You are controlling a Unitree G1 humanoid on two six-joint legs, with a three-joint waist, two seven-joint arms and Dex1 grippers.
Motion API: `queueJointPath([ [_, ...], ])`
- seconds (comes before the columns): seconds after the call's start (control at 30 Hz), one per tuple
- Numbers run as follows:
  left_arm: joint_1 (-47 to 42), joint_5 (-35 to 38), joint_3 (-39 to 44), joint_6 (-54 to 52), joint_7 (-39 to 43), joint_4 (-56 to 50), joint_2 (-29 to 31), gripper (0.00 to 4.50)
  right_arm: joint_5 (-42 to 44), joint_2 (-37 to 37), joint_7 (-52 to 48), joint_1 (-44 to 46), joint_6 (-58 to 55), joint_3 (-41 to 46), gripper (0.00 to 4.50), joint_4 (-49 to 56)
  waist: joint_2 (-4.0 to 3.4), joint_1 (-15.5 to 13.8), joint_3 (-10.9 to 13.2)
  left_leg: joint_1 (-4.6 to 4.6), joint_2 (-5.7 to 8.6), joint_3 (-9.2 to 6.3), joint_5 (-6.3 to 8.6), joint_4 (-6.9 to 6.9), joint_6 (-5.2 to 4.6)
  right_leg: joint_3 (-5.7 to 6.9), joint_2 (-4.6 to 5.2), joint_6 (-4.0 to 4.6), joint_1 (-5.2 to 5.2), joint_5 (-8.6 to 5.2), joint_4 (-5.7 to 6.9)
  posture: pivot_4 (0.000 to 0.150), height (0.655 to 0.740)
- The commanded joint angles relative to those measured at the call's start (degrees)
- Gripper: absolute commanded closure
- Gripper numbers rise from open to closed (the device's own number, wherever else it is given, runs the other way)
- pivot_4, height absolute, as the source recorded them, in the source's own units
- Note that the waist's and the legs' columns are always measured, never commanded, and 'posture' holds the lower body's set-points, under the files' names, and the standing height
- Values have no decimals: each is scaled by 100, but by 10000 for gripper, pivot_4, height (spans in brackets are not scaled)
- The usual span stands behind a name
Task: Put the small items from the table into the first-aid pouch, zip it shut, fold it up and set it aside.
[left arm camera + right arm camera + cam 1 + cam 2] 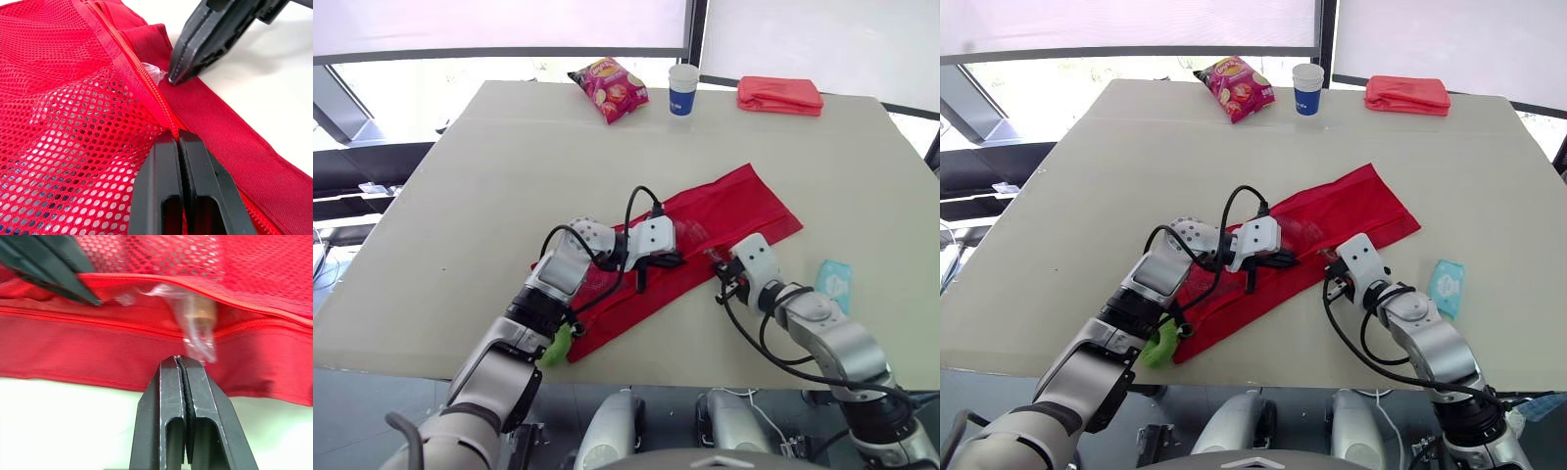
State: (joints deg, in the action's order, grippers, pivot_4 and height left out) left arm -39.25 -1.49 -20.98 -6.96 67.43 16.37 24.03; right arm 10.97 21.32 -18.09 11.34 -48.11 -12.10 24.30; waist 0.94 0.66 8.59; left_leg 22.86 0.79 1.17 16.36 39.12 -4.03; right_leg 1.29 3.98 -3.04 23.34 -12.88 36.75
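Pale bench (460,196) carries the red pouch (744,206) near its 6 o'clock edge, unzipped. Left tool (178,139) is clenched on the pouch at the zip (146,78). Right tool (178,360) grips a clear packet (195,328) half out of the opening. I judge the slick packet could slip free, or catch in the teeth and jam closing. A wipes pack (834,279) lies unpacked at the pouch's 4 o'clock.

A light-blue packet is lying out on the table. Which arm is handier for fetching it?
Right, probably. The packet lies just beside the right arm, while the left tool pinches the pouch farther away. The right tool must first release the clear wrapper.
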Motion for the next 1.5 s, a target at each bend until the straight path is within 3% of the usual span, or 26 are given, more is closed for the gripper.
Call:
queueJointPath([
  [0.03,-8,59,-101,53,152,-124,-35,45000,-140,-222,148,290,149,26,44692,-205,0,-3,0,0,1,1,-1,0,1,-1,0,0,0,0,0,1500,7400],
  [0.4,63,40,-272,59,523,-168,53,45000,-406,-778,-70,864,1305,-113,44692,-1229,0,12,-1,-2,0,3,-13,0,21,-3,-3,0,0,0,0,1500,7400],
  [0.63,-64,-4,-254,429,694,144,190,45000,-211,-553,-449,387,1411,93,44692,-787,0,-3,-1,-1,1,4,-13,0,22,-5,-2,0,0,0,0,1500,7400],
  [0.73,-232,69,-209,994,1046,483,371,45000,196,-105,-850,-71,1084,452,36034,-21,0,-35,0,2,2,1,-13,0,21,-1,1,0,0,0,-3,1500,7400],
  [0.97,-1205,112,-70,2745,1935,2229,617,45000,1599,1123,-1830,-1177,594,2082,1805,1803,3,-23,1,2,-1,1,3,2,-4,3,-1,0,0,0,-3,1500,7400],
  [1.23,-2615,-125,-34,4668,2365,4375,590,45000,3143,2059,-2408,-1823,217,4019,650,2530,28,-91,8,11,1,-2,4,6,-7,12,2,-1,-1,0,-7,1500,7400],
  [1.33,-2878,-548,-199,5331,2026,4920,627,45000,3528,2222,-2359,-1841,178,4296,650,2545,30,-106,9,9,0,-2,5,6,-8,12,3,-1,-3,0,-9,1500,7400],
  [1.43,-2950,-876,-234,5379,1653,5276,674,45000,3614,2317,-2251,-1840,217,4281,650,2530,32,-118,10,9,0,-1,5,7,-9,12,3,-2,-3,1,-8,1500,7400],
  [1.5,-2901,-723,104,4476,1283,5472,699,39014,3612,2357,-2152,-1843,248,4188,0,2561,36,-127,13,10,0,-1,5,7,-9,12,4,-2,-3,1,-8,1500,7400],
])
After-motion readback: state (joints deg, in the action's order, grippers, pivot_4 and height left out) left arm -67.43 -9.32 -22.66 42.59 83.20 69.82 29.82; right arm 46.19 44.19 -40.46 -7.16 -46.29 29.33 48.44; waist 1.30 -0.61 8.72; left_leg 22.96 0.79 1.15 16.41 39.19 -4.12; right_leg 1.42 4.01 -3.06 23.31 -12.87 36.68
